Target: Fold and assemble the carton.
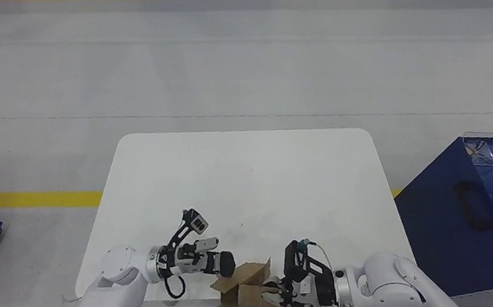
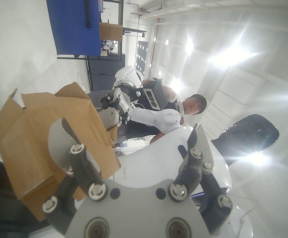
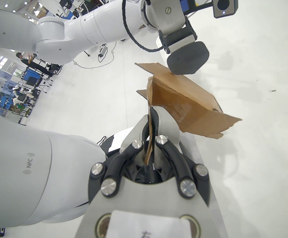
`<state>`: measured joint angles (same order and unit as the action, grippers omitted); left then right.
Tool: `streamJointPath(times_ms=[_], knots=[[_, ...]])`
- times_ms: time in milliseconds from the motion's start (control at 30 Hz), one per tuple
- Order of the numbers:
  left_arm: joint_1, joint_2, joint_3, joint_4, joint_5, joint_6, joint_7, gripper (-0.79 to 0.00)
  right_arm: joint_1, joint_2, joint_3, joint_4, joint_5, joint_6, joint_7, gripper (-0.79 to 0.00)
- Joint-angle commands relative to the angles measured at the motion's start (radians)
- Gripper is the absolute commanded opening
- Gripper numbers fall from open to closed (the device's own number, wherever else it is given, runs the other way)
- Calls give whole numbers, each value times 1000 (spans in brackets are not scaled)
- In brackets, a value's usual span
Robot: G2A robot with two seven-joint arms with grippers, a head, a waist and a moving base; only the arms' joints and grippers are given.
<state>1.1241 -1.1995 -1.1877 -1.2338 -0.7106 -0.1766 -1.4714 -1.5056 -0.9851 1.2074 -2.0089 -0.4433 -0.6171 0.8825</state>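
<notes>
A brown carton (image 1: pixel 244 290), partly unfolded with loose flaps, is held up at the near edge of the white table (image 1: pixel 249 179). My right gripper (image 3: pixel 150 122) is shut on one thin side wall of the carton (image 3: pixel 186 99), with the card running down between its fingers. My left gripper (image 2: pixel 128 135) is open, its fingers spread wide. One left finger (image 2: pixel 65 144) lies against the carton's outer panel (image 2: pixel 45 126). From the right wrist view, the left gripper's dark pad (image 3: pixel 187 58) touches the carton's upper edge. From above, the left gripper (image 1: pixel 221 262) sits just left of the carton and the right gripper (image 1: pixel 284 295) just right.
A blue bin (image 1: pixel 469 214) with a clear holder stands off the table's right side. The carton hangs partly over the table's near edge (image 3: pixel 202 155). Bare tabletop stretches beyond both grippers toward the far side.
</notes>
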Motion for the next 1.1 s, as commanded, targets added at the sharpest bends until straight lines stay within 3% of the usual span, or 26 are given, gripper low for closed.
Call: streamJointPath(times_ms=[0,33,167,267,367,500,700,1067], knots=[[0,0,0,0,0,-1,0,0,-1,-1,1,0,10,11,-24,-785],[0,0,-1,-1,7,-6,11,0,-1,-2,5,1,19,16,-48,-785],[12,15,-55,-41,169,-181,118,0,-5,1,42,10,60,53,-105,-785],[62,37,-142,-142,317,-324,196,0,-6,4,71,13,108,77,-109,-785],[129,59,-215,-275,472,-366,224,0,-4,7,89,21,166,93,-98,-785],[207,77,-265,-422,674,-323,269,0,16,11,91,44,241,90,-54,-785],[272,92,-256,-581,936,-203,293,0,43,14,75,81,354,92,18,-785],[254,95,-151,-621,1073,-82,328,0,48,18,33,73,352,80,59,-785]])
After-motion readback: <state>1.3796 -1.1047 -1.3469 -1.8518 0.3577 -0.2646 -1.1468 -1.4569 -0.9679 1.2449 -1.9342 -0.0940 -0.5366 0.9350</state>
